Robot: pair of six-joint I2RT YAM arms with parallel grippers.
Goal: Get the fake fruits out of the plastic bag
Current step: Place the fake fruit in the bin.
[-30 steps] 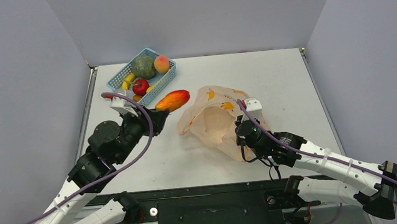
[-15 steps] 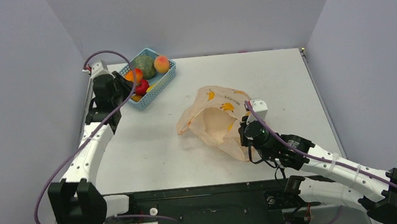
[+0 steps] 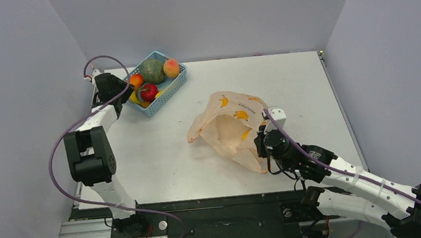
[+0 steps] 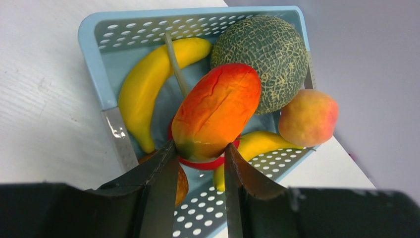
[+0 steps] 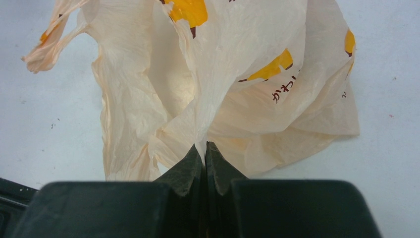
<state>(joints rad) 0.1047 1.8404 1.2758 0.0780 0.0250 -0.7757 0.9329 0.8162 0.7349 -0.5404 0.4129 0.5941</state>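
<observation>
Plastic bag (image 3: 227, 130) on table (image 3: 292, 82), right claw (image 5: 204, 152) pinching it, left claw (image 4: 196, 157) clamping fake fruit (image 4: 218, 106), lilac walls (image 3: 204, 14).

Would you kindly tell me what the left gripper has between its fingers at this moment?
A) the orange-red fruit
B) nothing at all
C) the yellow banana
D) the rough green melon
A: in the left wrist view, the left gripper has its two fingers closed on the lower end of the orange-red fruit, which it holds over the blue basket.
</observation>
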